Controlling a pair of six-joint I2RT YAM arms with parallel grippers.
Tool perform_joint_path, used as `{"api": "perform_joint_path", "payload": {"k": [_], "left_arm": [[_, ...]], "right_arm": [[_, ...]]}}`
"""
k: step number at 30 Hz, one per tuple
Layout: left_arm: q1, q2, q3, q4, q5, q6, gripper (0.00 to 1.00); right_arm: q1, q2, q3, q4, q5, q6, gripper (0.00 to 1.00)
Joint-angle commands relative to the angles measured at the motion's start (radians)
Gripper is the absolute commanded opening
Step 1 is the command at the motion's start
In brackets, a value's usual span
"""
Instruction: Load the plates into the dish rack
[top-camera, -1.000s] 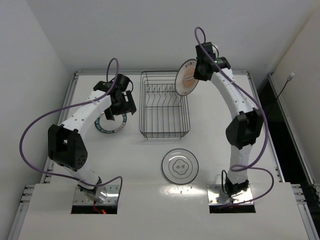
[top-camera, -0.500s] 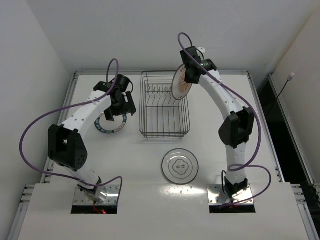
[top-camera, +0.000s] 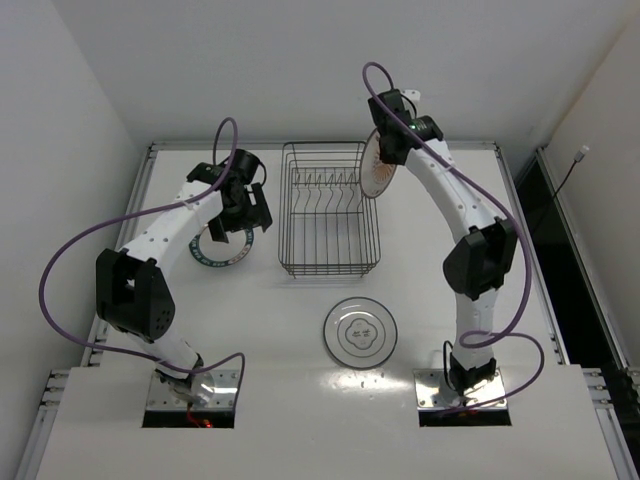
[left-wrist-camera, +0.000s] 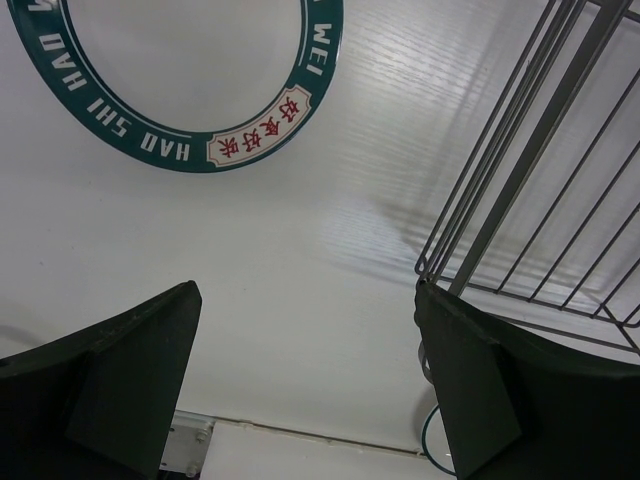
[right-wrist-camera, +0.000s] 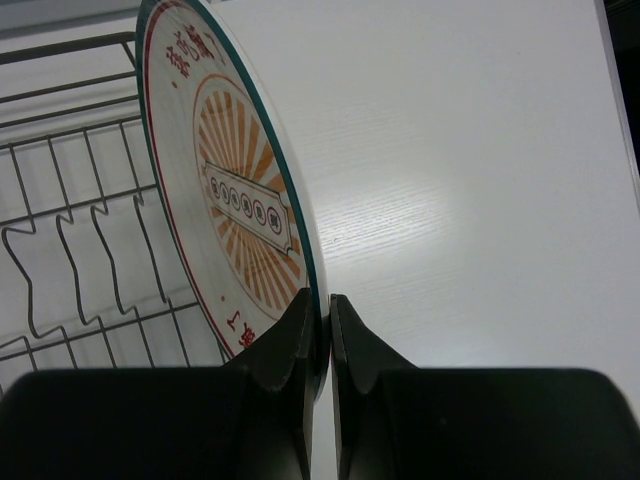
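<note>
— While our right fingers (right-wrist-camera: 288, 345) clamp the orange plate (right-wrist-camera: 235, 200) by its rim, where is it?
— Held on edge at the rack's (top-camera: 329, 270) far right corner, patterned face toward the tines (top-camera: 325, 182). We judge it needs to go left and down.
— Our left fingers (left-wrist-camera: 130, 370)?
— Spread wide, empty, over the table (left-wrist-camera: 300, 300) between teal plate (left-wrist-camera: 190, 152) and rack. The white plate (top-camera: 360, 331) lies flat nearest our bases.

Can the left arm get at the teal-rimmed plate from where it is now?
Probably yes. The left fingers hover open right beside the teal-rimmed plate, which lies flat on the table with nothing on it. The dish rack stands close on the other side, not between them.
</note>
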Motion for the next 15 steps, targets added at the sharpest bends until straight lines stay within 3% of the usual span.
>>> {"api": "perform_joint_path", "payload": {"k": [1, 15], "left_arm": [[0.008, -0.044, -0.005, -0.005, -0.023, -0.011, 0.87], [0.008, -0.054, -0.014, -0.005, -0.024, -0.011, 0.87]], "right_arm": [[0.003, -0.051, -0.011, 0.035, 0.024, -0.01, 0.0], [0.089, 0.087, 0.047, 0.012, -0.007, -0.02, 0.0]]}}
